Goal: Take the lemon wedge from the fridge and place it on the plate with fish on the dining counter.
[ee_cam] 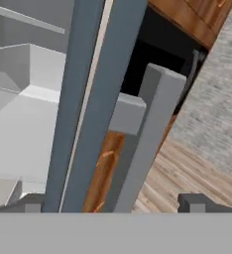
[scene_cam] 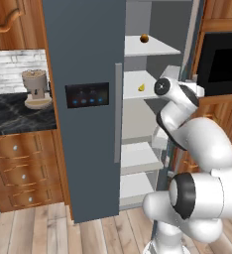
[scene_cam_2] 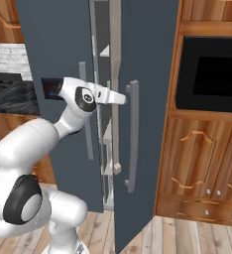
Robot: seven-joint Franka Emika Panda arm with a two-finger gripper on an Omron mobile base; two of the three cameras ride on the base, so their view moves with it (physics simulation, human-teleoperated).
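Inside the fridge (scene_cam: 88, 59), on the second white shelf from the top, the lemon wedge (scene_cam: 142, 87) lies near the shelf's front edge. One shelf above sits a small brown ball (scene_cam: 144, 38). The gripper (ee_cam: 113, 203) is at the edge of the fridge's right door, fingers spread open astride the grey handle (ee_cam: 147, 144), gripping nothing.
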